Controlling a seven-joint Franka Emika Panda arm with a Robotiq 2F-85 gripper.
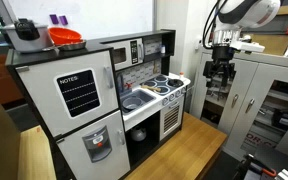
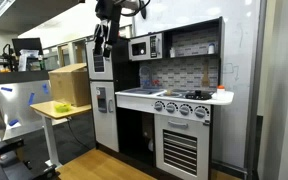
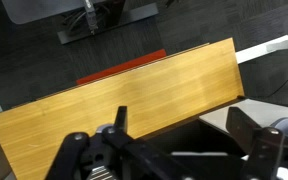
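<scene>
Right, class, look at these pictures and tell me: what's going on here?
A robot arm hangs in the air beside a toy kitchen. Its gripper is open and holds nothing. The wrist view looks down on a wooden table and dark floor. An orange bowl sits on top of the fridge. The gripper touches nothing.
</scene>
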